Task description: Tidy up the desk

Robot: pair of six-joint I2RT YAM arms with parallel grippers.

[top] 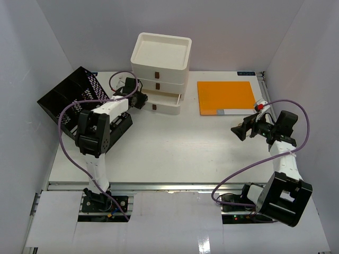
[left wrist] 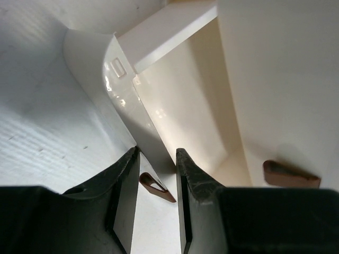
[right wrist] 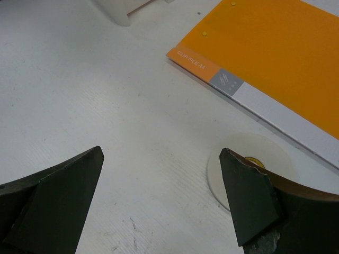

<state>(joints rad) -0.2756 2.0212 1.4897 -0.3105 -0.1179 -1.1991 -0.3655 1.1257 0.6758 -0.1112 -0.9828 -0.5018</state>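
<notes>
The white desk [top: 175, 153] carries a white three-drawer box [top: 160, 69] at the back. Its bottom drawer [top: 167, 103] is pulled out a little. My left gripper [top: 142, 99] is at that drawer's left front; in the left wrist view its jaws [left wrist: 156, 151] stand narrowly apart, closed around the drawer's white front edge, with the open drawer [left wrist: 201, 106] beyond. My right gripper [top: 238, 130] hovers open and empty over the desk on the right. In the right wrist view [right wrist: 161, 153] a white tape roll [right wrist: 249, 169] lies partly behind its right finger.
An orange clip file [top: 226, 97] lies flat at the back right, also in the right wrist view [right wrist: 275, 53]. A black mesh file rack [top: 74, 98] leans at the back left. The small red-and-white cable fitting on my right gripper's wrist is by the file's right edge. White walls enclose the desk.
</notes>
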